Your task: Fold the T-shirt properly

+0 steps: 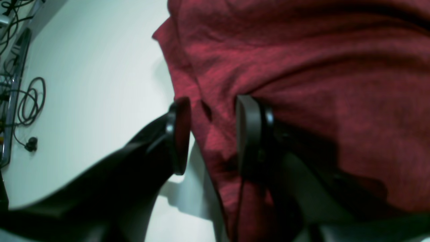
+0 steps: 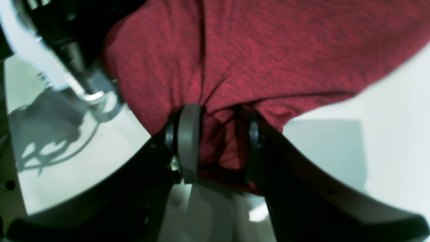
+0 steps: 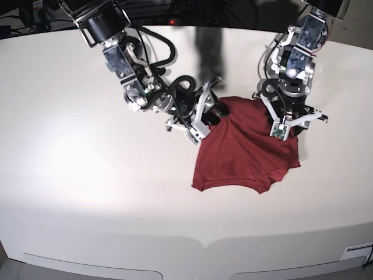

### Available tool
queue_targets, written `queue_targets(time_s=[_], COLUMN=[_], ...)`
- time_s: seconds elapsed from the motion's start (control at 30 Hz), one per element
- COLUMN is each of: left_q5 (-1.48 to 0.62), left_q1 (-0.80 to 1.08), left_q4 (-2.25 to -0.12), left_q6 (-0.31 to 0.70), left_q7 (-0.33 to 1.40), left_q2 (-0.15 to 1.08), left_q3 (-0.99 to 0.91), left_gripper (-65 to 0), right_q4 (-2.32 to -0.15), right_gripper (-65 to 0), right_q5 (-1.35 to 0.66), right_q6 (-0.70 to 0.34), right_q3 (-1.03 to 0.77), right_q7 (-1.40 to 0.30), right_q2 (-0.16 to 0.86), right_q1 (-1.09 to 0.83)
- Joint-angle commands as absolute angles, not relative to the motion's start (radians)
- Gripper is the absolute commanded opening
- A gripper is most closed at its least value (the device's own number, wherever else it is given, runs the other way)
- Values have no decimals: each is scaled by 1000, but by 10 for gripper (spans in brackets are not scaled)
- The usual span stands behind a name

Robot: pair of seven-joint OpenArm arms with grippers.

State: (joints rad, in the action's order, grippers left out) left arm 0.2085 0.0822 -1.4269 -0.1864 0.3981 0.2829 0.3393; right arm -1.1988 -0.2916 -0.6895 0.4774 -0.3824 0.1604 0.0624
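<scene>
The white counter (image 3: pixel 87 192) fills the base view. On it, right of centre, lies the T-shirt (image 3: pixel 245 154), dark red and spread mostly smooth, its far edge lifted between the two arms. The right tool (image 2: pixel 218 144) is clamped on a gathered fold at the shirt's edge, cloth pinched between its pads, as its wrist view shows. The left tool (image 1: pixel 211 134) straddles the opposite edge with fabric between its jaws, though whether it truly grips cannot be told. Loose black cables (image 1: pixel 30 104) lie beyond the counter's rim.
</scene>
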Motion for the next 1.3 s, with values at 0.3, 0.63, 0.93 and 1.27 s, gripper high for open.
queue_targets(time_s=[0.3,0.63,0.93,1.27], left_q5=[216,292,314,314], left_q1=[87,130,125,140], left_q4=[-1505,-1505,-1657,-1935], left_q6=[-182,-183,-183,-305], left_q7=[489,471,483,637], left_q2=[357,369,369,405], left_q3=[336,336,336,334], left_gripper=[-435,-435,-435,-435], right_q4=[-1190,-1190,-1294,-1595], right_gripper=[-459,-459,-459,-459], right_q5=[-203,-179,-179,-184], right_q6=[-698,-698,-698,-698], right_q3=[484,484,484,407], right_q7=[-475,-472,-459,-524], right_q2=[166,160,160,160], right_q1=[55,60,61,63])
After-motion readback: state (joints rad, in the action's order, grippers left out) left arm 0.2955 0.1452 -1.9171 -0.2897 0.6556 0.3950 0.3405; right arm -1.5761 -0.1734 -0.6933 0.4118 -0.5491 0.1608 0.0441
